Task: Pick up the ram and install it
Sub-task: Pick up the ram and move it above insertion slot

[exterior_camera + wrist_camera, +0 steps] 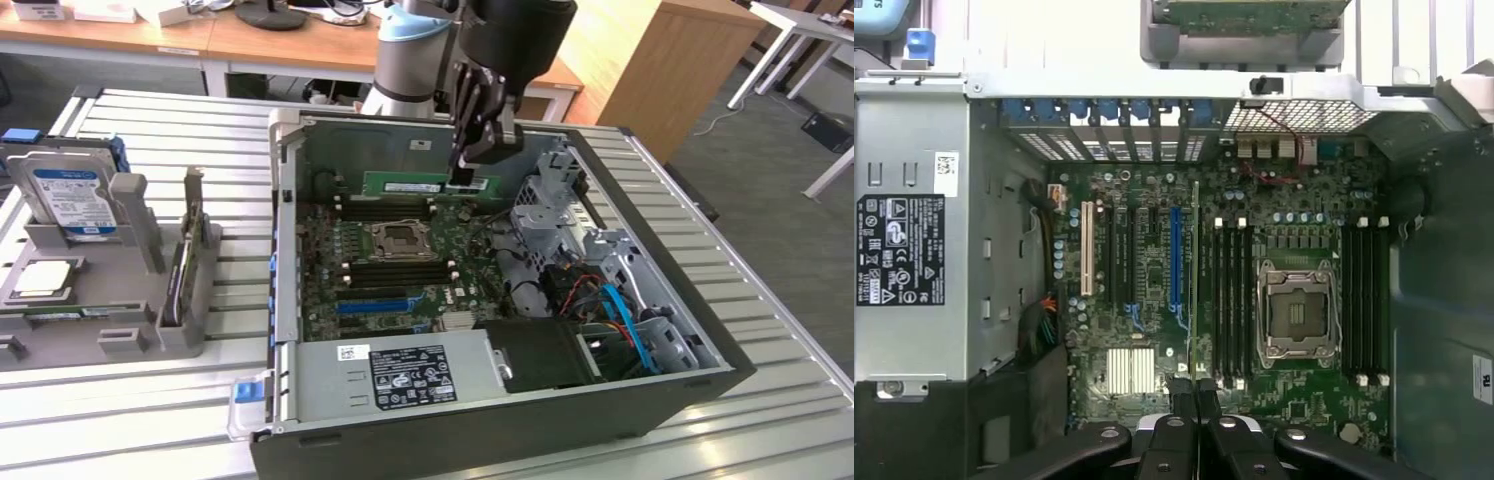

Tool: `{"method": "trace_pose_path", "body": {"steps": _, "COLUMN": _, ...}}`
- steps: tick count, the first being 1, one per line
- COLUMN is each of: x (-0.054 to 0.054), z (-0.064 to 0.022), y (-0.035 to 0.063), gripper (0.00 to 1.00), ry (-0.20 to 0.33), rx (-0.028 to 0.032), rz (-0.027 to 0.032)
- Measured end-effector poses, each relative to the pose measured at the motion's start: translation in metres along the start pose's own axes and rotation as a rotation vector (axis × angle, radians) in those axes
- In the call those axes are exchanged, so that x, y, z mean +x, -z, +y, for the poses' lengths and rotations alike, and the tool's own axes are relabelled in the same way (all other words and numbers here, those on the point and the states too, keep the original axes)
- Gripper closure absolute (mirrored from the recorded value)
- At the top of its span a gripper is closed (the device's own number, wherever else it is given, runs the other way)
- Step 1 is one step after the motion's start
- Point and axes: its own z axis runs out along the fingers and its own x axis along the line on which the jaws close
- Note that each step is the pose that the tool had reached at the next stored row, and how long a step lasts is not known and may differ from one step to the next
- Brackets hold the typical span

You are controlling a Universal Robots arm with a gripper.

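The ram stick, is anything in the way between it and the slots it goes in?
Nothing I can see. The gripper holds the ram over the motherboard in the open case, and the black slots beside the processor socket lie bare, with no cable or card across them.

1. One thin green ram stick (pixel 407 185).
2. One black robot gripper (pixel 463 176).
3. One open grey metal computer case (pixel 534 420).
4. One flat green motherboard (pixel 327 290).
5. One silver blue-labelled hard drive (pixel 70 200).
6. One square silver processor socket (pixel 398 240).
7. One long blue motherboard slot (pixel 1176 262).
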Motion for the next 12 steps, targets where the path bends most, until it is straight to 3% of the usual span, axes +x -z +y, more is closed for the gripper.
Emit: {"method": "trace_pose_path", "body": {"steps": 12, "x": -0.033, "z": 0.0005, "y": -0.0061, "gripper": 0.88, "ry": -0.006, "rx": 0.0002, "rz": -0.0002}}
